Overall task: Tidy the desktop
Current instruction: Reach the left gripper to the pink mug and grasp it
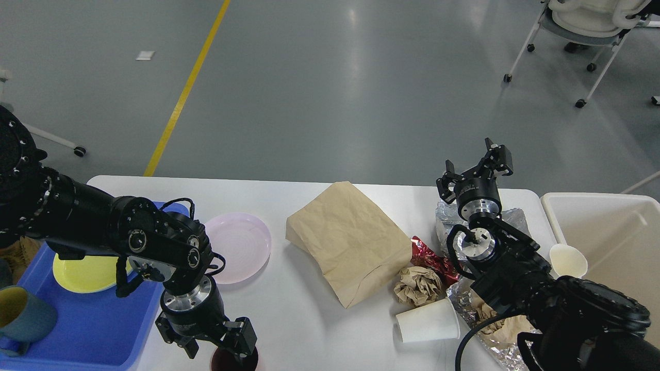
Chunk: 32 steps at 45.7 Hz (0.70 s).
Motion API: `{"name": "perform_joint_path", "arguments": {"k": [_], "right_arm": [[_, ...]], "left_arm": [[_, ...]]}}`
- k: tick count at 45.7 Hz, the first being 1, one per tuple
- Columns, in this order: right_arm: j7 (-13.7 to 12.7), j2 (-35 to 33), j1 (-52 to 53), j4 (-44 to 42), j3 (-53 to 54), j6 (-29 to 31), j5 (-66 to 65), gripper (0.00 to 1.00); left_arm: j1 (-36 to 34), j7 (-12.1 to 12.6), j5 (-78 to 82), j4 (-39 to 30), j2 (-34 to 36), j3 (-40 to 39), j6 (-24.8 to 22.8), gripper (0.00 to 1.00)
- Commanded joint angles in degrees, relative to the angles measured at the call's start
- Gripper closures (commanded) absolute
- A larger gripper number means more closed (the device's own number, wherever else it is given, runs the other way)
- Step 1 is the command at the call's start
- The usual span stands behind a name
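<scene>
The left gripper (216,346), fingers spread, straddles a dark cup (234,360) at seven o'clock on the white desktop (299,319); contact is unclear. The step looks like grasping it; next, close and lift toward the blue tray (93,330). The right gripper (477,167) hangs open at two o'clock.

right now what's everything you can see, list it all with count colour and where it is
desktop: 1, white, under everything
tray: 1, blue, left end
plate: 1, yellow, in tray
mug: 1, teal, tray's near left corner
pink plate: 1, on desktop beside tray
dark cup: 1, near edge, below left gripper
paper bag: 1, brown, centre
paper ball: 1, brown
red wrapper: 1
paper cup: 1, white, on its side
foil: silver, right end
bin: 1, cream, far right
small cup: 1, cream, at bin's edge
office chair: 1, white, top right
left gripper: black, open
right gripper: black, open, raised
</scene>
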Motion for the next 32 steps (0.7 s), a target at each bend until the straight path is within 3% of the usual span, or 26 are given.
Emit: {"name": "perform_joint_path", "arguments": {"k": [1, 8, 16, 24, 32], "right_arm": [[0.0, 0.0, -0.01, -0.09, 0.03, 0.0, -0.04, 0.0], [0.0, 0.0, -0.01, 0.0, -0.06, 0.0, -0.04, 0.0], [0.0, 0.0, -0.01, 0.0, 0.03, 0.0, -0.04, 0.0], [0.0, 0.0, -0.01, 0.0, 0.03, 0.0, 0.05, 0.0], [0.0, 0.0, -0.01, 0.0, 0.03, 0.0, 0.05, 0.0]], "left_arm": [[0.13, 0.96, 0.44, 0.03, 0.01, -0.45, -0.1, 0.08], [1.01, 2.63, 5.1, -0.24, -0.52, -0.45, 0.25, 0.08], [1.45, 2.72, 5.81, -0.33, -0.61, -0.45, 0.87, 0.08], [3.3, 3.16, 5.89, -0.41, -1.66, 0.42, 6.14, 0.08], [4.09, 3.25, 5.89, -0.33, -1.75, 0.51, 7.46, 0.08]]}}
